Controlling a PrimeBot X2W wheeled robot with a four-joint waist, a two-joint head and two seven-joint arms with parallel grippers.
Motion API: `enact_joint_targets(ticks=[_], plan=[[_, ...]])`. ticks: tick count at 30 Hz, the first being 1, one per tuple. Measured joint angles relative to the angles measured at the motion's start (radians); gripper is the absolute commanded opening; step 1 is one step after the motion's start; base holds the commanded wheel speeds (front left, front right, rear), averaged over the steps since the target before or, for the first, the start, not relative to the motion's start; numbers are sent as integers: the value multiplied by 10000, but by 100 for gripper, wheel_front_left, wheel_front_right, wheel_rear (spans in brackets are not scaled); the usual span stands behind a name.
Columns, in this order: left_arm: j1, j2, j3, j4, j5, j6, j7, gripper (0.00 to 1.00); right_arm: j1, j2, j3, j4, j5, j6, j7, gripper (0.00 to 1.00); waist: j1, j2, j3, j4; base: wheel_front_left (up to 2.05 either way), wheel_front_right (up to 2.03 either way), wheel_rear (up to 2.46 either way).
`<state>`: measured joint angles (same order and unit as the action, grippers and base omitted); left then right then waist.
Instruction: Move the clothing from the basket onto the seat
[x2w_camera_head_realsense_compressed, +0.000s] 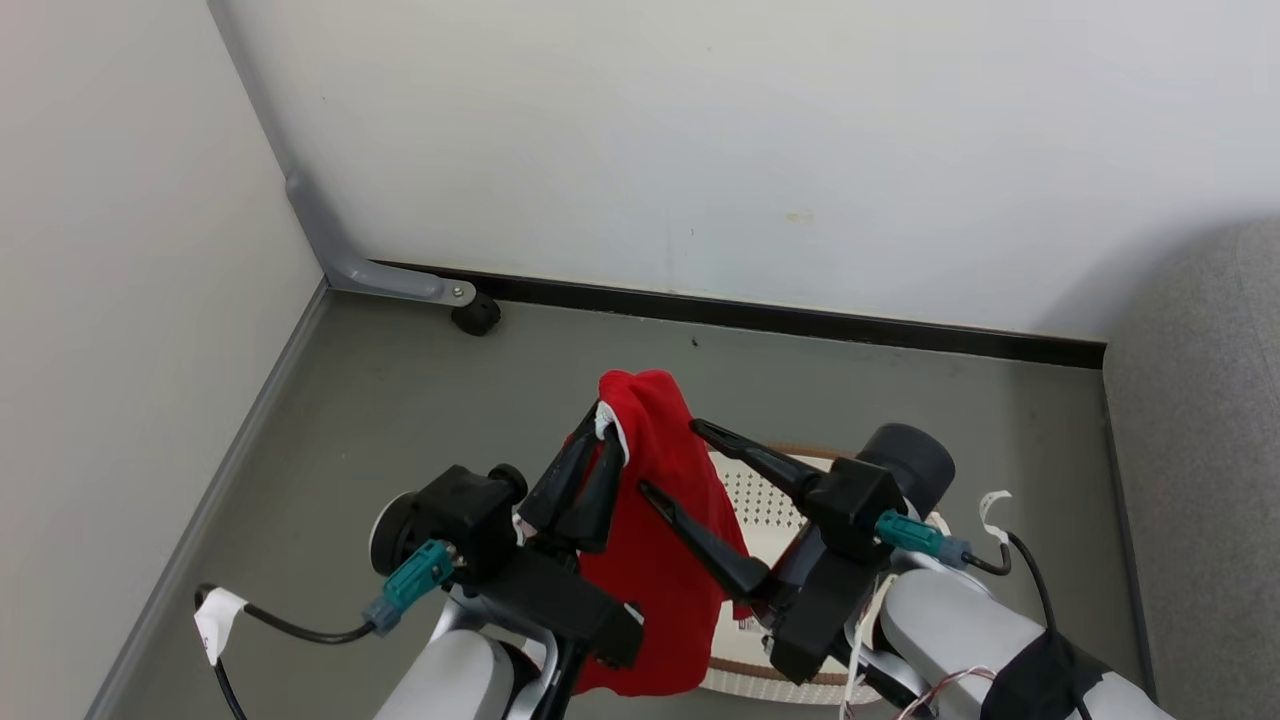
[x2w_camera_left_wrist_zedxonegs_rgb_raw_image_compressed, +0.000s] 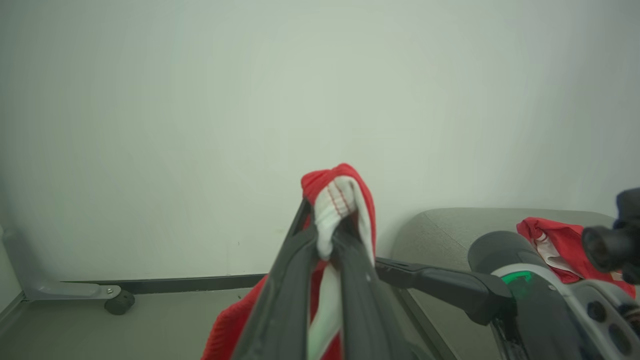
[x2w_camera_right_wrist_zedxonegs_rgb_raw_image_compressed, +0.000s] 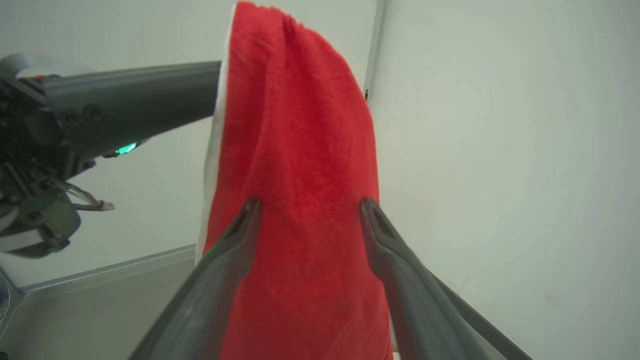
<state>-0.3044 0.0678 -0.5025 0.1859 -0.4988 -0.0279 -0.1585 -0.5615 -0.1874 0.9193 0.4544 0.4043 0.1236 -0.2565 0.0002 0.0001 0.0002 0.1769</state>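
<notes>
Grey floor (x2w_camera_head_realsense_compressed: 400, 400), white wall. Basket (x2w_camera_head_realsense_compressed: 760, 500) lower centre, inside mostly hidden. Red garment (x2w_camera_head_realsense_compressed: 655, 520) hanging vertically, top pinched by left tool (x2w_camera_head_realsense_compressed: 605, 425); right tool (x2w_camera_head_realsense_compressed: 670, 457) spread astride. Second garment (x2w_camera_left_wrist_zedxonegs_rgb_raw_image_compressed: 565, 245) on seat (x2w_camera_left_wrist_zedxonegs_rgb_raw_image_compressed: 450, 225).

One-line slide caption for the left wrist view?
Left gripper shut on a red garment by its white trim, aloft before the wall; second red garment lies on the grey seat.

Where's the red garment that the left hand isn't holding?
The other red garment lies bunched on the grey seat, at the left wrist view's right side, behind the right arm.
</notes>
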Motion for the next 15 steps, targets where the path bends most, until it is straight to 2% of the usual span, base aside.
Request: enact_joint_targets(ticks=[11, 12, 13, 14, 15], plan=[[-1, -46, -552, -401, -6, -171, 265, 0, -705, -395, 639, 136, 644, 0, -2, 100, -2, 0, 40, 60, 0, 0, 0], [-1, -48, -560, -437, -17, -171, 301, 0, -724, -422, 662, 169, 704, 0, -2, 84, -1, 0, 41, 60, 0, 0, 0], [-1, -48, -566, -474, -17, -171, 336, 0, -732, -430, 675, 203, 782, 0, -2, 40, -2, 0, 43, 59, 0, 0, 0], [-1, -48, -571, -508, -19, -171, 336, 0, -737, -431, 690, 240, 890, 0, -2, 16, -2, 0, 45, 58, 0, 0, 0], [-1, -48, -571, -545, -21, -171, 337, 0, -740, -431, 700, 288, 968, 0, -2, 0, -1, 0, 48, 56, 0, 0, 0]])
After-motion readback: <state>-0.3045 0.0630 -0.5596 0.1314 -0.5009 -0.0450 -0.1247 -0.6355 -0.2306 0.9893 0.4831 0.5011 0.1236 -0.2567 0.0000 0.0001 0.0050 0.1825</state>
